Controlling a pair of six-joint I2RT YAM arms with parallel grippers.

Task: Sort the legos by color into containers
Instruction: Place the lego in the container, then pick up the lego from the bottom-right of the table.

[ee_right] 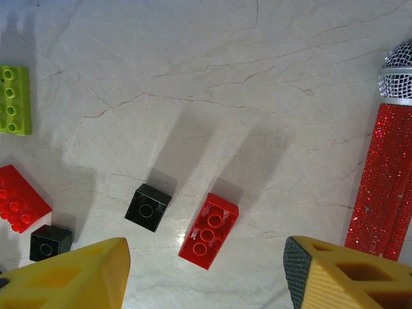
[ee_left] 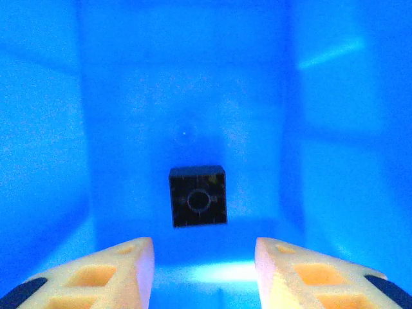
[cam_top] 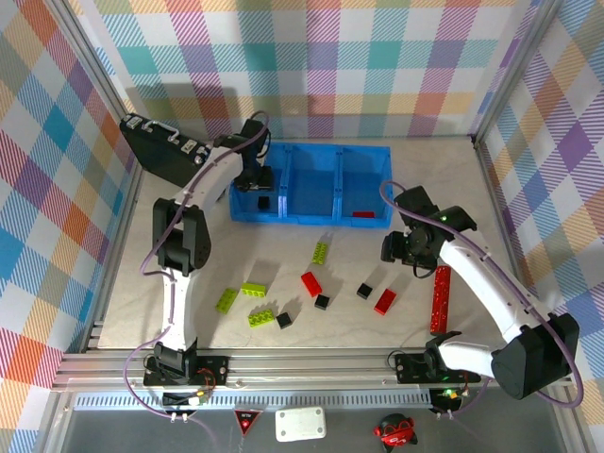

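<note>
Left gripper [cam_top: 255,177] hangs in the blue bin's [cam_top: 311,219] leftmost compartment, upper left of the top view, jaws slightly parted and empty. A black cube [ee_left: 197,196] lies loose below, apparently delivered. Right gripper [ee_right: 206,286] hovers wide-jawed, empty, over a red brick [ee_right: 208,230] on the counter [ee_right: 257,96]. Next, probably descend and close.

The bin [cam_top: 311,220] is bright blue all through, with a black cube [ee_left: 198,196] inside. On the white, grey-veined counter [ee_right: 257,77] lie a red brick [ee_right: 208,230], a lime-green brick [ee_right: 15,100] and a glittery red stick [ee_right: 385,193] tipped with silver mesh. The walls [cam_top: 311,57] are pastel plaid.
</note>
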